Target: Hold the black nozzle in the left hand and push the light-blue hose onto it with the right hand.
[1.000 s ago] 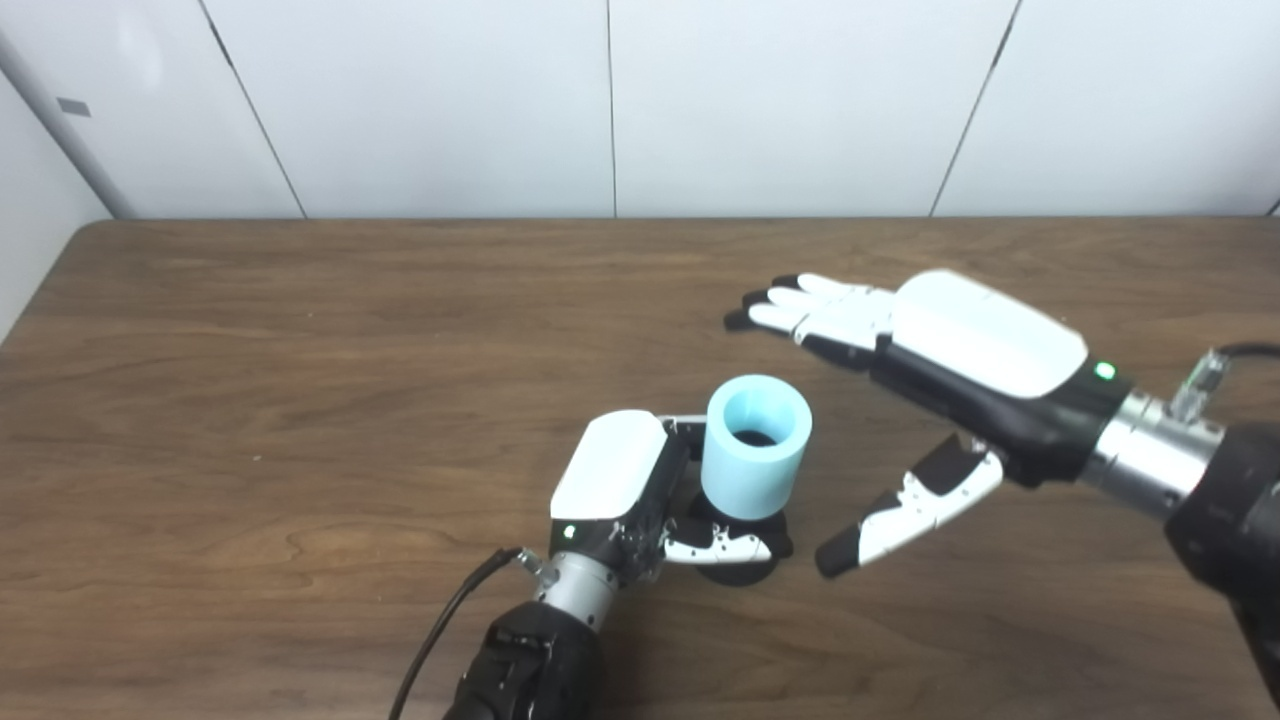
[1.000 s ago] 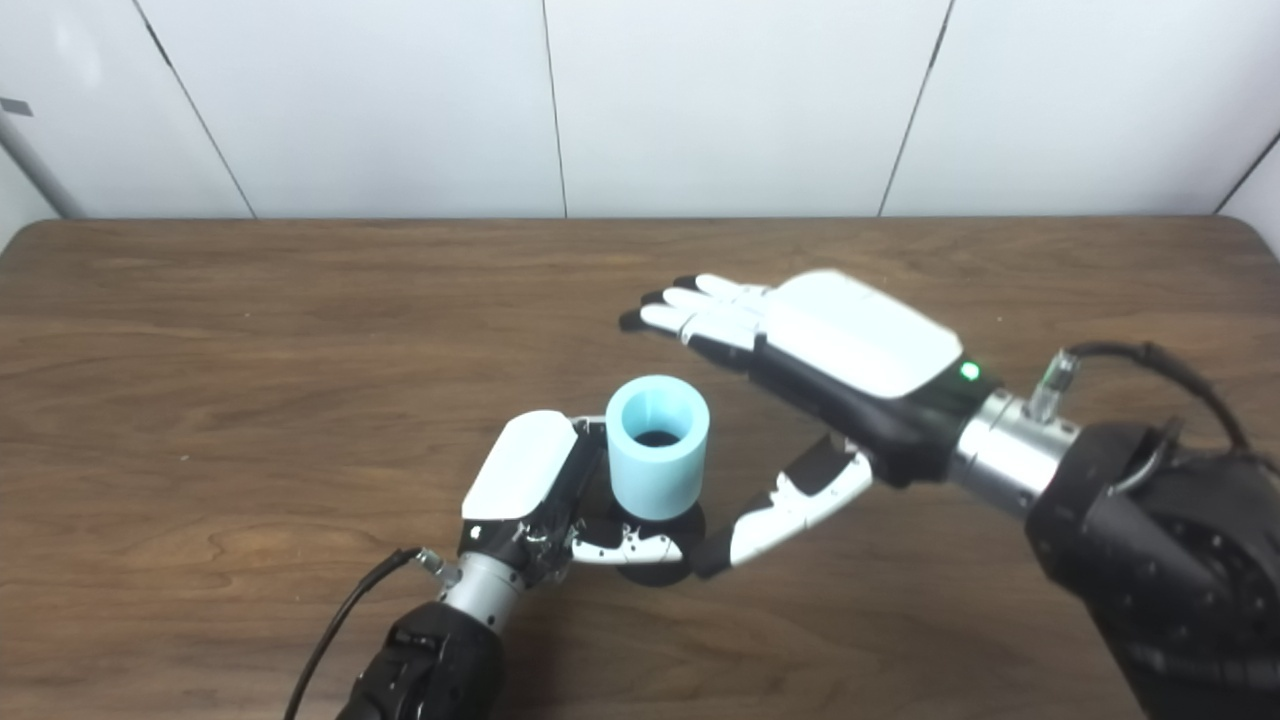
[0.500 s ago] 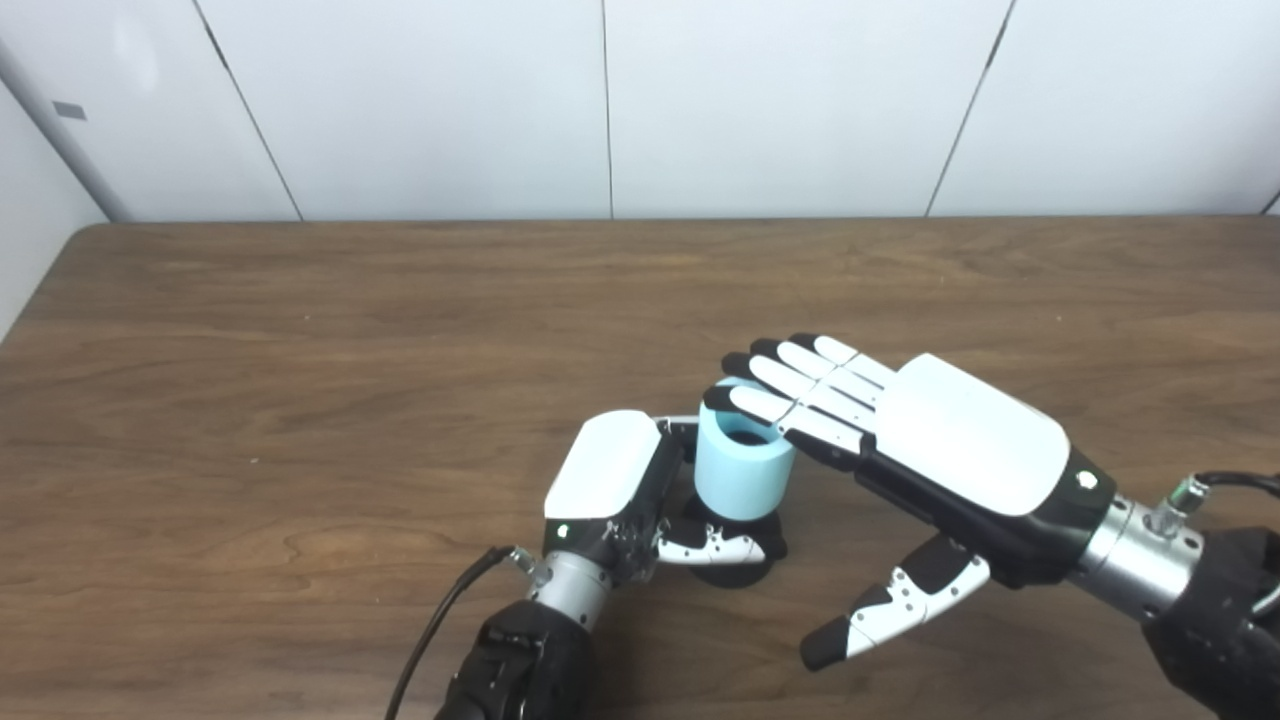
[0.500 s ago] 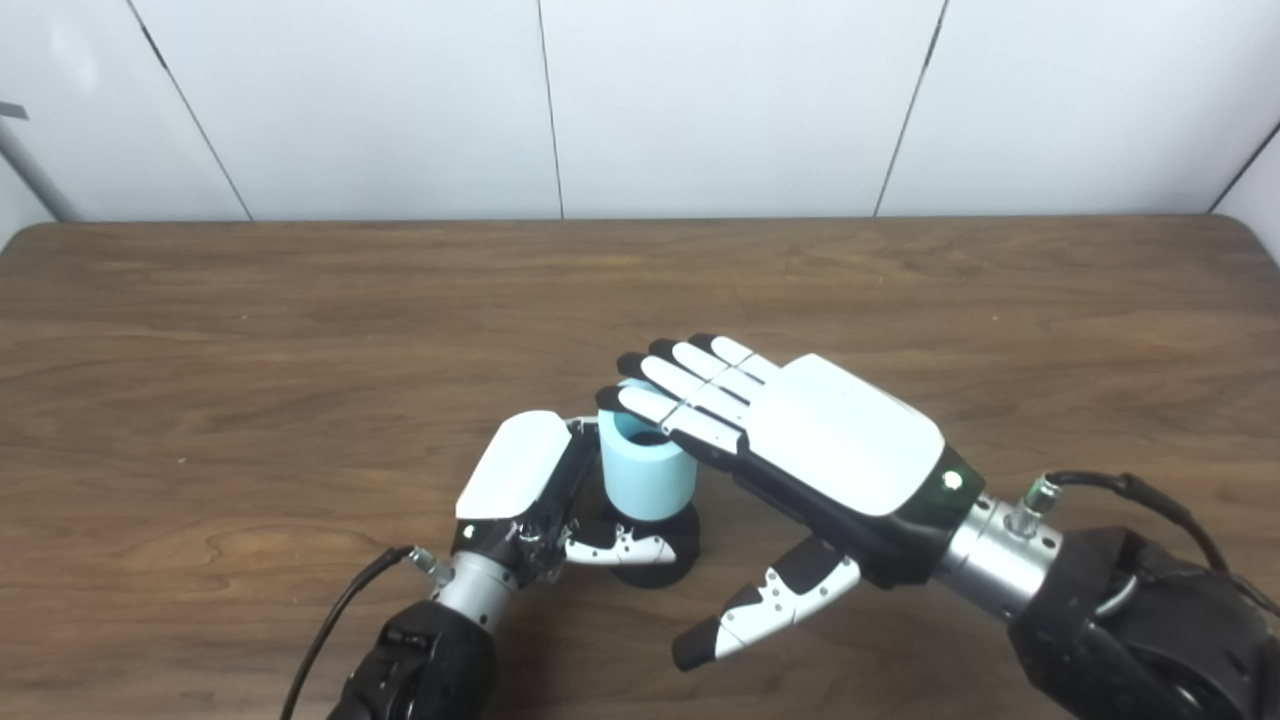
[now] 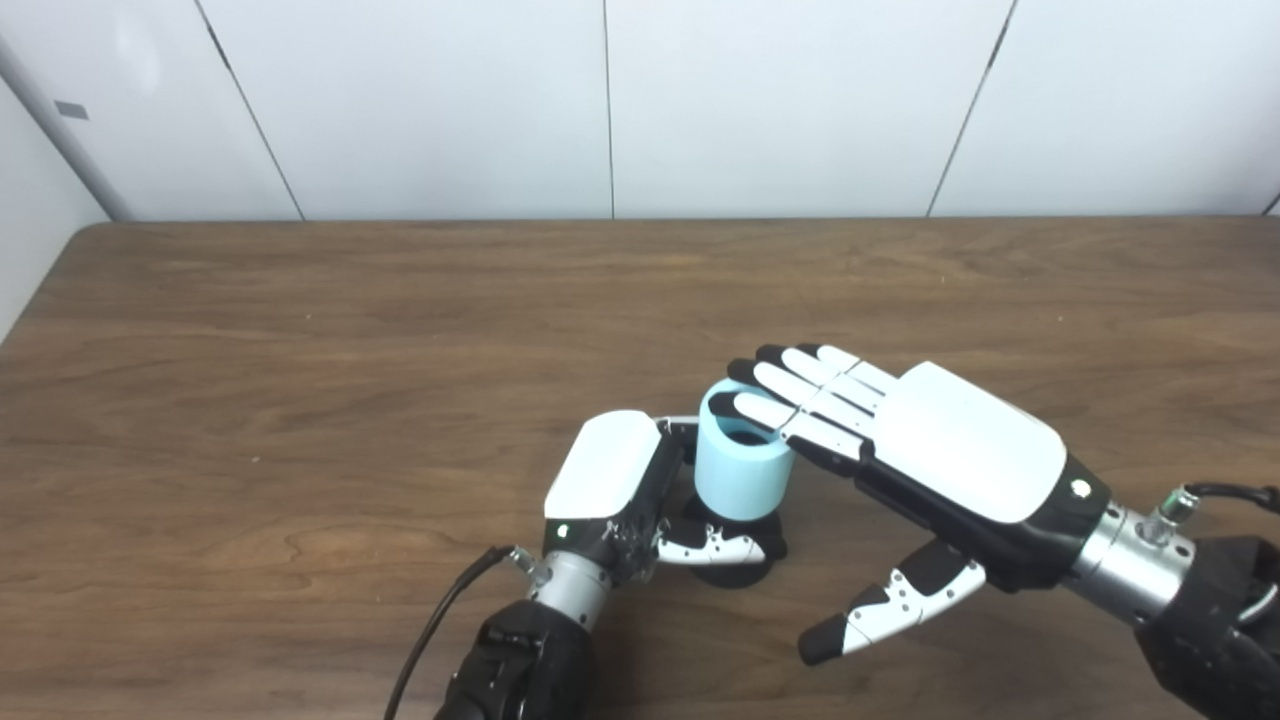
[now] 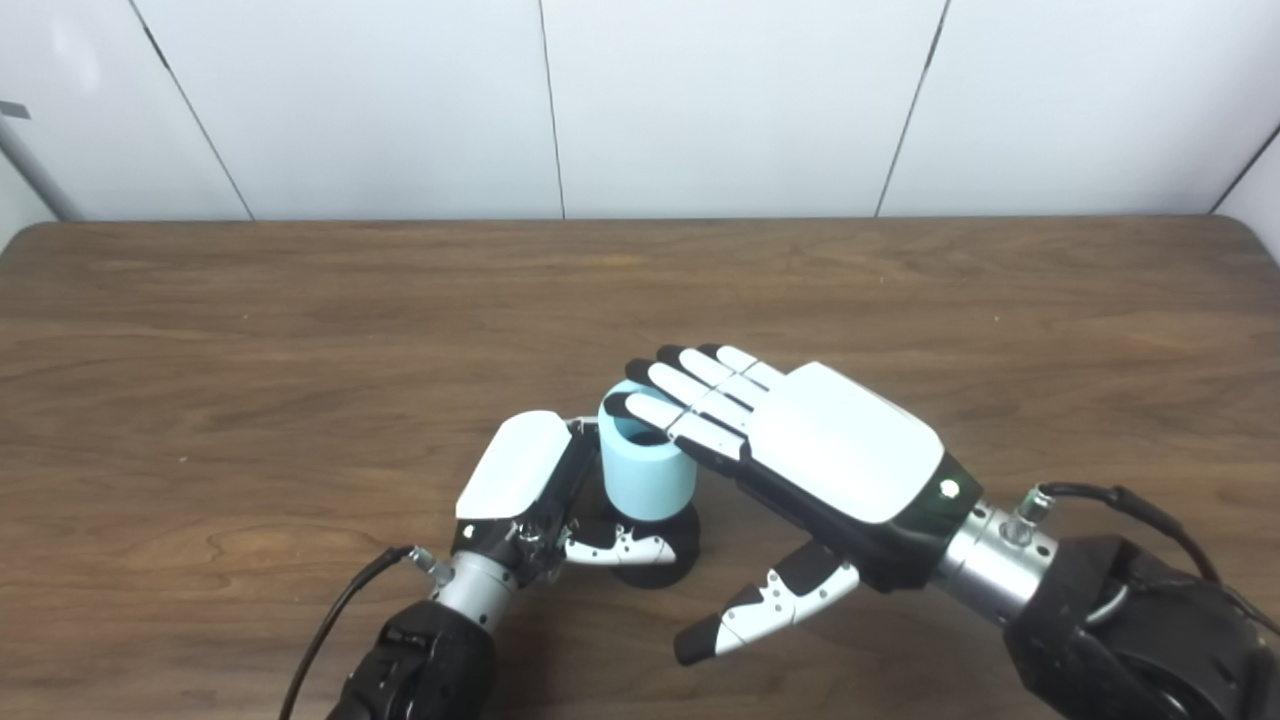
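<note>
Fingers (image 5: 790,390) of the right hand (image 5: 930,450) are laid flat across the open top of the light-blue hose (image 5: 742,470), side by side and extended, with the thumb held apart below and to the side; nothing is gripped by this hand. A second ago it was held raised and well behind the hose, clear of it. Half a second ago it had been brought down over the rim, and since then it has been drawn only slightly back, so that the fingertips now cover the farther part of the opening. The hose appears to be seated about as high as it was a second ago, as much black being shown between its bottom edge and the base; the hand over the rim is taken to mean that the pushing step is under way or nearly complete, though full seating cannot be confirmed.

The left hand (image 5: 610,480) is kept closed around the black nozzle (image 5: 735,560), of which only the round base beneath the hose is visible. It is held upright just beside the hose wall, and its position is unchanged across the three moments. Both things are carried on the brown wooden surface (image 5: 300,350), near its front middle.

By count: one hose, one nozzle, two hands. No other loose object is seen on the surface. A dark cable (image 5: 440,620) is trailed from the left wrist.
</note>
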`<move>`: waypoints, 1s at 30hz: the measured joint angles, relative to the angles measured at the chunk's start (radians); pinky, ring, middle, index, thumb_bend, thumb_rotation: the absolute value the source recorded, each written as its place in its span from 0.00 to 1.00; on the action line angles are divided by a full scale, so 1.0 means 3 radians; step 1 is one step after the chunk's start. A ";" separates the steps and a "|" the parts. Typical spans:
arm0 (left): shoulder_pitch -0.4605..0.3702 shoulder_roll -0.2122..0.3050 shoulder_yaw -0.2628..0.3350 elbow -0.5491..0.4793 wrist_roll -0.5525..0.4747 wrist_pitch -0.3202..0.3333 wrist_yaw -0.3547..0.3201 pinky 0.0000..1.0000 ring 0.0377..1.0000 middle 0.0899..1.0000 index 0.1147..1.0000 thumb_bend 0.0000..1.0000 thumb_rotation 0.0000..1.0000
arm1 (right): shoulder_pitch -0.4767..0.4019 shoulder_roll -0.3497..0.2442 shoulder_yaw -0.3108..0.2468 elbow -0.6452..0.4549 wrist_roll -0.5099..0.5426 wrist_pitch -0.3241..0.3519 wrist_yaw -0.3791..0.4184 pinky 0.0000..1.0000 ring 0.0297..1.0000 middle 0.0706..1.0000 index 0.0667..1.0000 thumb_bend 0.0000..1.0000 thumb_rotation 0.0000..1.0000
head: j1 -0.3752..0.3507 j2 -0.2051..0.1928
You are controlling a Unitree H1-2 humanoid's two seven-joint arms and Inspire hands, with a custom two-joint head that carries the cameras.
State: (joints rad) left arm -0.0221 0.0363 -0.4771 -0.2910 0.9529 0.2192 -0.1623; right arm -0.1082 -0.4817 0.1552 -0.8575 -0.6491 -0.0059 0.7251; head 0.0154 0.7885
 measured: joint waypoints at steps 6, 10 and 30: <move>0.0000 -0.0001 -0.0004 0.0000 0.0000 0.0000 -0.0004 0.68 0.61 0.45 0.42 0.52 0.00 | 0.0000 0.0000 0.0000 0.0019 0.0002 0.0004 0.0012 0.96 1.00 1.00 0.94 0.69 0.87 | 0.0005 0.0005; 0.0000 -0.0002 -0.0005 -0.0001 0.0001 0.0001 -0.0007 0.69 0.61 0.45 0.41 0.52 0.00 | 0.0000 0.0015 0.0002 0.0020 0.0023 0.0003 0.0014 0.94 0.99 0.99 0.93 0.69 0.86 | 0.0000 0.0010; -0.0002 -0.0011 -0.0013 -0.0001 0.0010 0.0011 -0.0017 0.70 0.62 0.46 0.41 0.52 0.00 | 0.0041 0.0103 0.0057 0.0036 0.0034 0.0006 0.0024 0.90 0.97 0.99 0.94 0.68 0.83 | 0.0020 0.0051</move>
State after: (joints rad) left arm -0.0226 0.0331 -0.4811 -0.2914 0.9558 0.2226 -0.1674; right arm -0.0959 -0.4509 0.1721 -0.8467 -0.6388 -0.0042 0.7324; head 0.0215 0.8038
